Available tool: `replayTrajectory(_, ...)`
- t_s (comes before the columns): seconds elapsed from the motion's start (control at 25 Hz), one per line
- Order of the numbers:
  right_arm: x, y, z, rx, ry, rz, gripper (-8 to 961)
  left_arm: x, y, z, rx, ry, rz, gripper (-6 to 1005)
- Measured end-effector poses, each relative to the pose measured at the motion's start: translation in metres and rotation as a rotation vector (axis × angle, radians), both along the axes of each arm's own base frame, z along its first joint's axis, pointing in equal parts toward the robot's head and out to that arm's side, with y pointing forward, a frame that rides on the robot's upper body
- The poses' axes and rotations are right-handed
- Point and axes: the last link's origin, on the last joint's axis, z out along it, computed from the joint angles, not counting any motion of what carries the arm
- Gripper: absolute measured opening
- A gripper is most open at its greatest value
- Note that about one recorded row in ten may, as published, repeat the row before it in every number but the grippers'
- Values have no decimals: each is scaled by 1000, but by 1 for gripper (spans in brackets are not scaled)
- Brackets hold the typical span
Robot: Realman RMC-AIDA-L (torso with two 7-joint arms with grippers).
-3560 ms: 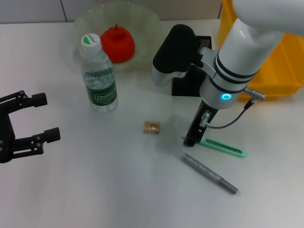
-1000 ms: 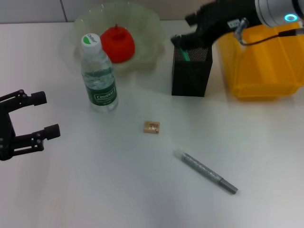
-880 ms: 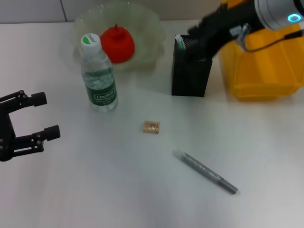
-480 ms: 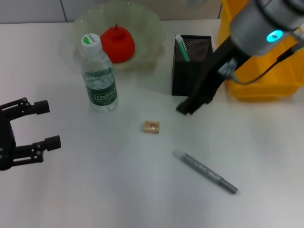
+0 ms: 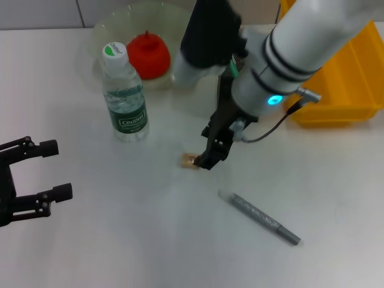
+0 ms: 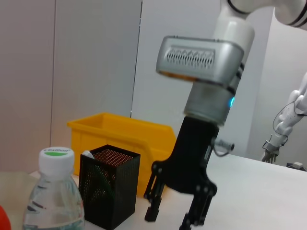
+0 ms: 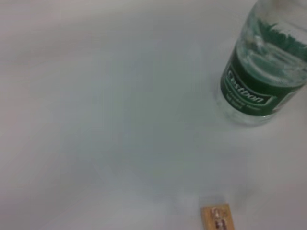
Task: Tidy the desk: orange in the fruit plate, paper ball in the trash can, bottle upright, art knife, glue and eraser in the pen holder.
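Observation:
My right gripper [image 5: 208, 151] is open and empty, hanging just right of the small tan eraser [image 5: 191, 161] on the table. The left wrist view shows it [image 6: 169, 219] with its fingers apart. The eraser also shows in the right wrist view [image 7: 218, 218]. A grey pen-shaped tool [image 5: 259, 217] lies on the table nearer me. The water bottle [image 5: 123, 96] stands upright. The orange [image 5: 148, 54] sits in the clear fruit plate [image 5: 111, 27]. The black mesh pen holder [image 6: 108, 191] holds a green item; my right arm hides most of it in the head view. My left gripper [image 5: 37, 180] is open at the left edge. No paper ball is in view.
A yellow bin [image 5: 354, 78] stands at the back right, behind the pen holder. The bottle [image 7: 264, 72] stands a short way left of the eraser.
My right arm has swung from above the pen holder down and left to the eraser. The green tool it carried earlier is now in the holder. My left gripper has drifted slightly.

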Motion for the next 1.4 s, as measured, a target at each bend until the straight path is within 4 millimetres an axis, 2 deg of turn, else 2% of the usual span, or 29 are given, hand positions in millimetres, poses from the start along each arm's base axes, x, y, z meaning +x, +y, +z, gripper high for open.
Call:
replayTrajectory(0.12,7,1,-16,13,-21,31,587,0,0,0,0,0,2,817)
replayTrajectory(0.44,19,1,-35,40,3,48,577,0,-1,-2,-5,-1,2,815)
replayTrajectory(1.12,30,-2,-46,19,27,28,555,1,1,-3,2,-1,4,813)
replayTrajectory(1.24,29,-2,-45,22,34,28,318,0,1,-3,2,-1,5,812)
replayTrajectory(1.4,18,-1,-34,31,65,29,264,0,1,-3,4,0,6,812)
